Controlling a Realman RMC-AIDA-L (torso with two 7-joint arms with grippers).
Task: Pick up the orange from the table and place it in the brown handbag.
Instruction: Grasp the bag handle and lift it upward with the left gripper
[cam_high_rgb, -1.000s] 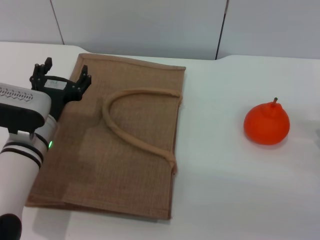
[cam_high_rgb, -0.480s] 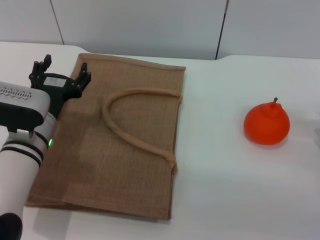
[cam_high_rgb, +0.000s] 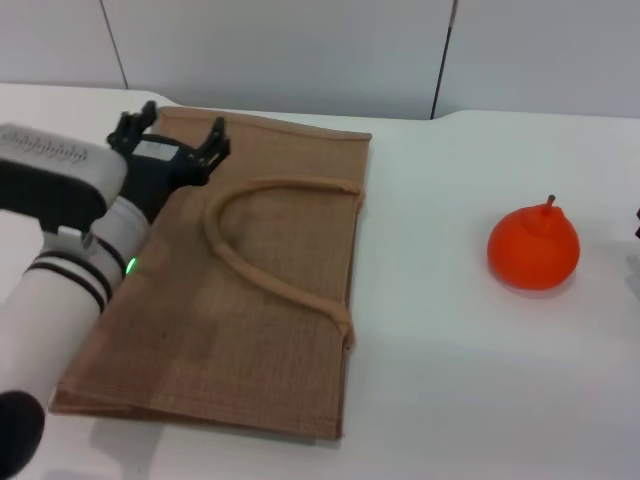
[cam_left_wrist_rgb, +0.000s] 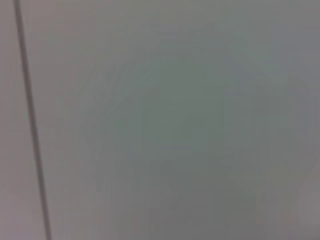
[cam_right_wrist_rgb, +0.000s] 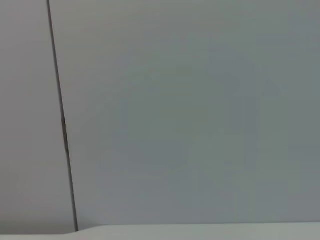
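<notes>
Head view: left gripper (cam_high_rgb: 172, 132) above brown handbag (cam_high_rgb: 260, 290), jaws spread.

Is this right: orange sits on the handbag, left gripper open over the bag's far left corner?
Not quite. The head view shows the orange on the table, well apart from the brown handbag, toward the robot's right. The left gripper is indeed open over the bag's far left corner.

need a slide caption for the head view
Left gripper open above the flat handbag's far corner; orange untouched on the table to its right.
</notes>
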